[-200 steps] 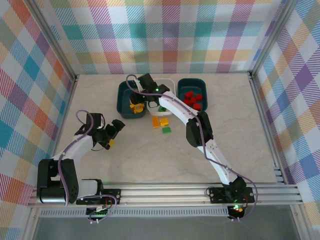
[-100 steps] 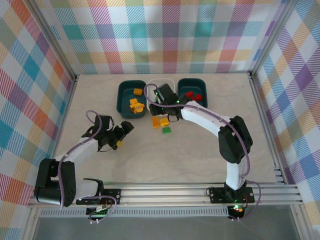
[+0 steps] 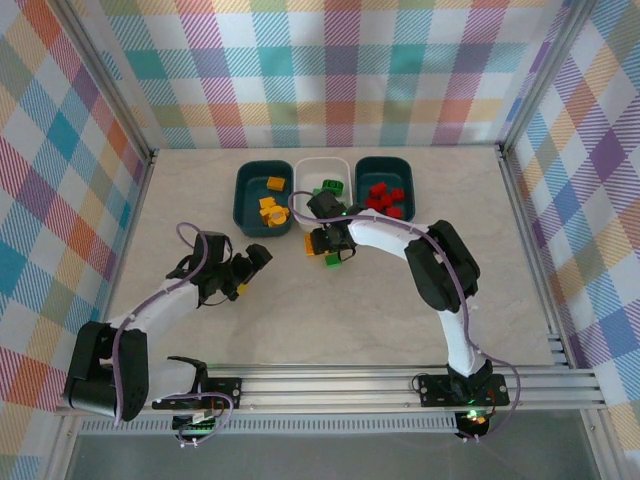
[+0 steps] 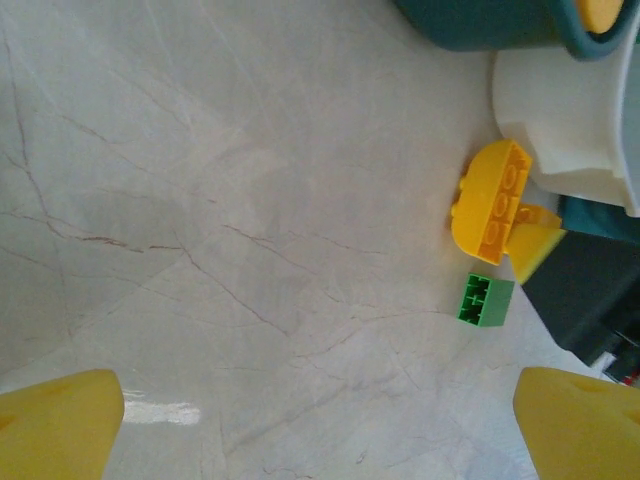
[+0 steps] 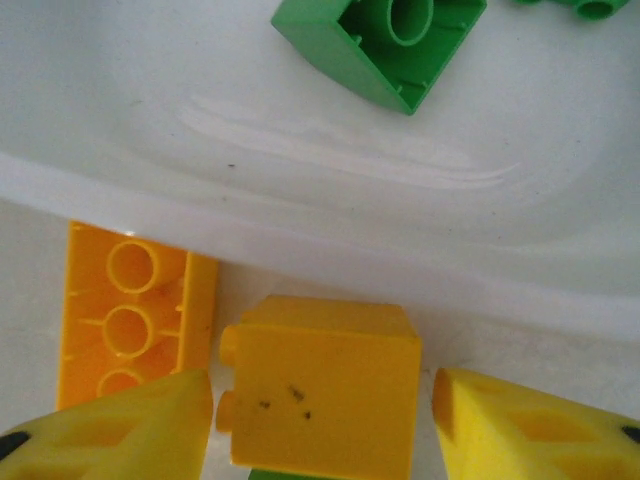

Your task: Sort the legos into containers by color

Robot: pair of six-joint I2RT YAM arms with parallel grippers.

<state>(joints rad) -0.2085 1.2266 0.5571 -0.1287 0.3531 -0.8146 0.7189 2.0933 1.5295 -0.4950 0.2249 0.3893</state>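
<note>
Three containers stand in a row at the back. The left teal tub (image 3: pixel 247 200) holds yellow-orange legos, the white tub (image 3: pixel 322 168) green ones, and the right teal tub (image 3: pixel 385 163) red ones. Just in front of the white tub (image 5: pixel 350 200), my right gripper (image 3: pixel 330 245) is open. Its jaws straddle a square yellow lego (image 5: pixel 318 395), with a small gap on the right side. A long orange lego (image 5: pixel 125 315) lies to its left. A green lego (image 4: pixel 486 300) lies beside them. My left gripper (image 3: pixel 252 272) hovers wide open over bare table, left of the loose legos.
A green lego (image 5: pixel 385 45) lies inside the white tub close to the wall facing my right gripper. The left teal tub (image 4: pixel 480 25) and the white tub (image 4: pixel 570 110) sit ahead of my left gripper (image 4: pixel 320 430). Checked walls enclose the table.
My right arm has pulled back from the left teal tub to the loose legos in front of the white tub, and its jaws have narrowed. My left gripper has shifted slightly right.
</note>
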